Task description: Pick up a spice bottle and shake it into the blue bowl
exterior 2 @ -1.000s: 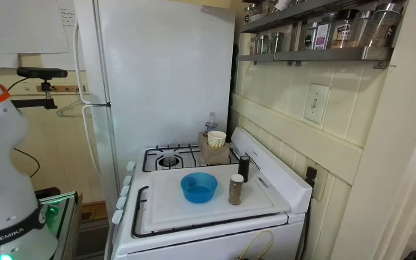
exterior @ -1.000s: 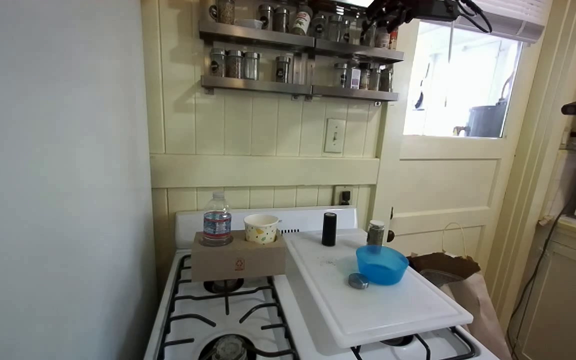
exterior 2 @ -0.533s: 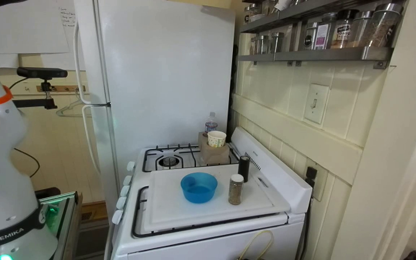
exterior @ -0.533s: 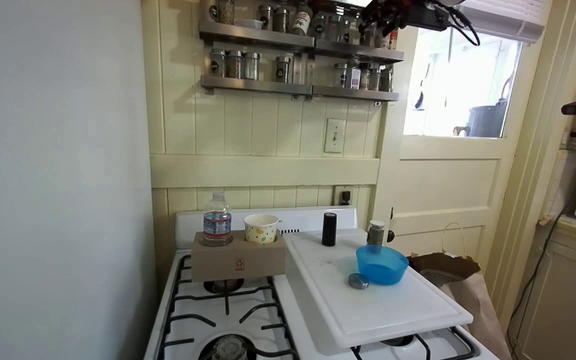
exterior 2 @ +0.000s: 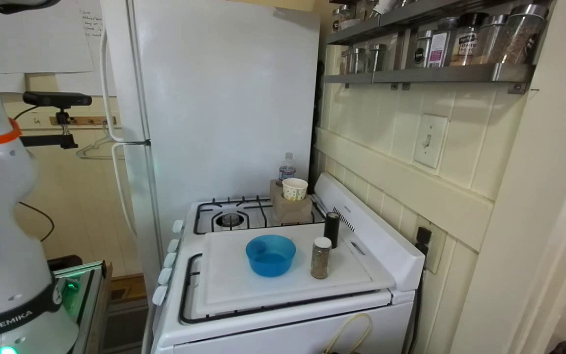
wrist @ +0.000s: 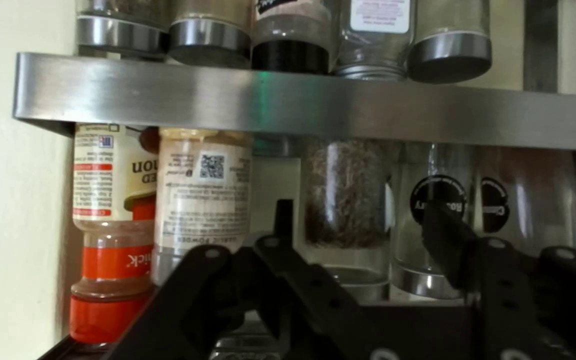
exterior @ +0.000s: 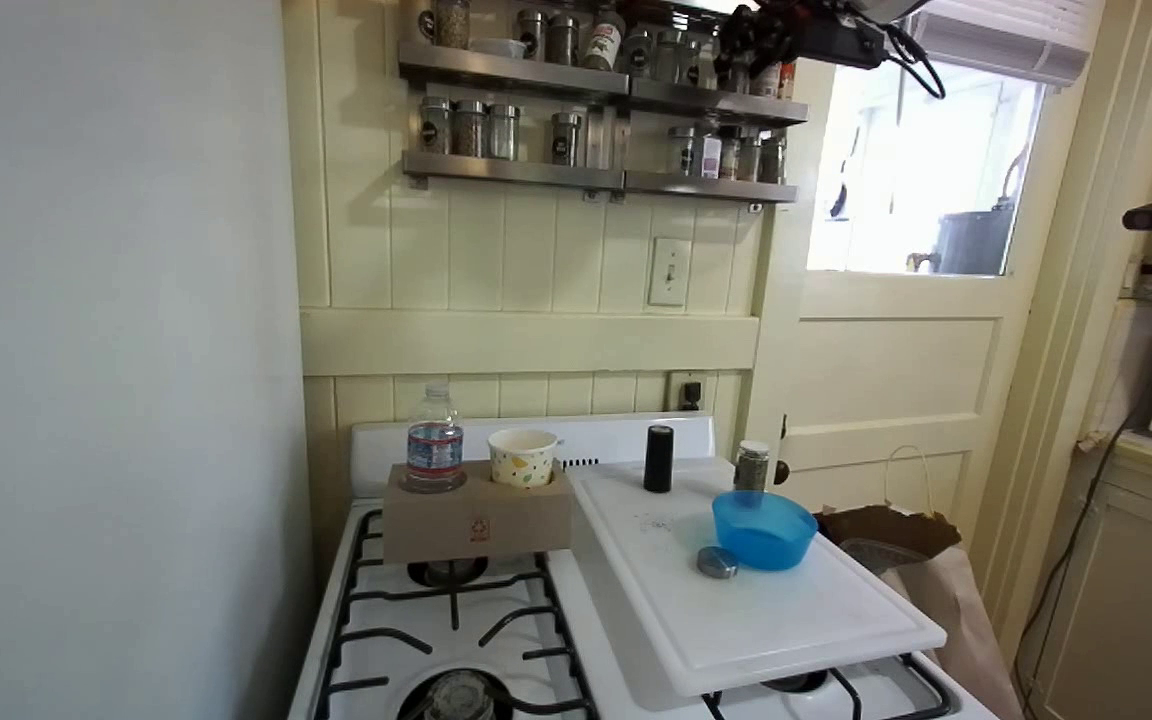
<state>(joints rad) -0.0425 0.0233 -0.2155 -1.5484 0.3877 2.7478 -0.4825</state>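
High at the wall shelf, my gripper (wrist: 360, 220) is open, its dark fingers (wrist: 284, 220) well apart. Between them in the wrist view, which is upside down, stands a clear spice bottle (wrist: 348, 195) with a silvery lid and brown flaky contents. Gaps show on both sides of it, and how deep the fingers reach around it I cannot tell. In an exterior view the gripper (exterior: 748, 45) appears in front of the upper shelf's right end. Far below, the blue bowl (exterior: 764, 532) rests on a white board; it shows in both exterior views.
A garlic powder bottle (wrist: 202, 195) and a rosemary jar (wrist: 420, 240) flank the spice bottle. The metal shelf edge (wrist: 308, 102) runs above them in the wrist view. Near the bowl stand a white-topped jar (exterior 2: 320, 258), a black bottle (exterior 2: 331, 229) and a loose lid (exterior: 717, 562).
The gripper has shifted slightly left and down against the upper shelf in an exterior view. The arm leans a little farther toward the stove. Bowl and board items have stayed put.
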